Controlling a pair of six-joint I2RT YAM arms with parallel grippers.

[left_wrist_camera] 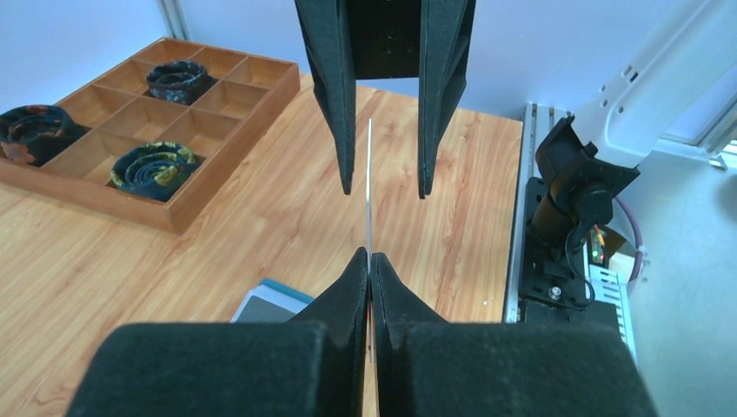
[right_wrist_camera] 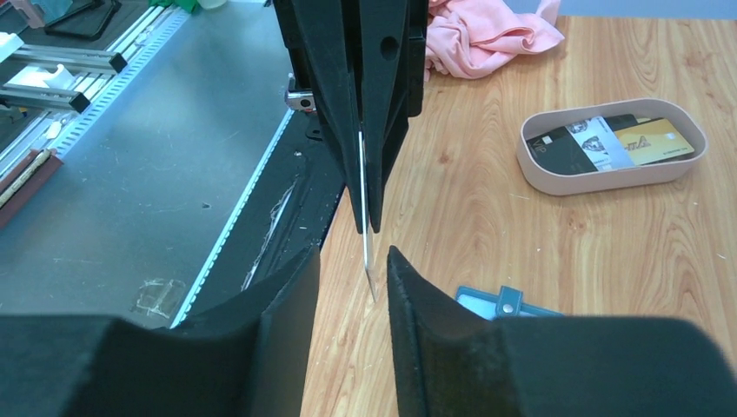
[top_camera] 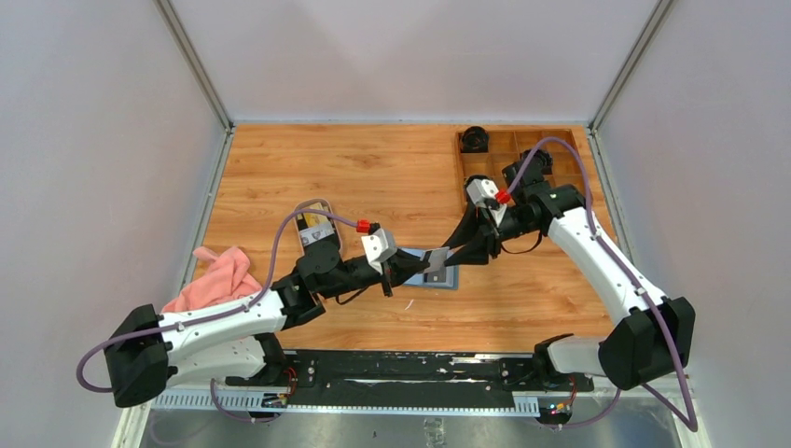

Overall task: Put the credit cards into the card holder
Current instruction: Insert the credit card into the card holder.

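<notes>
My left gripper (top_camera: pixel 419 265) is shut on a thin grey credit card (top_camera: pixel 437 261) and holds it on edge above the table. In the left wrist view the card (left_wrist_camera: pixel 369 204) sticks out edge-on from the closed left gripper (left_wrist_camera: pixel 369 254), its far end between the spread fingers of my right gripper (left_wrist_camera: pixel 387 187). In the right wrist view the right gripper (right_wrist_camera: pixel 352 254) is open with the card (right_wrist_camera: pixel 368 261) in the gap, touching neither finger. The teal-blue card holder (top_camera: pixel 446 280) lies flat just below the card; it also shows in both wrist views (left_wrist_camera: pixel 261 304) (right_wrist_camera: pixel 506 301).
An oval dish (top_camera: pixel 315 225) holding more cards (right_wrist_camera: pixel 647 141) sits left of centre. A pink cloth (top_camera: pixel 216 278) lies at the left edge. A wooden compartment tray (top_camera: pixel 522 149) with dark coiled items stands at the back right.
</notes>
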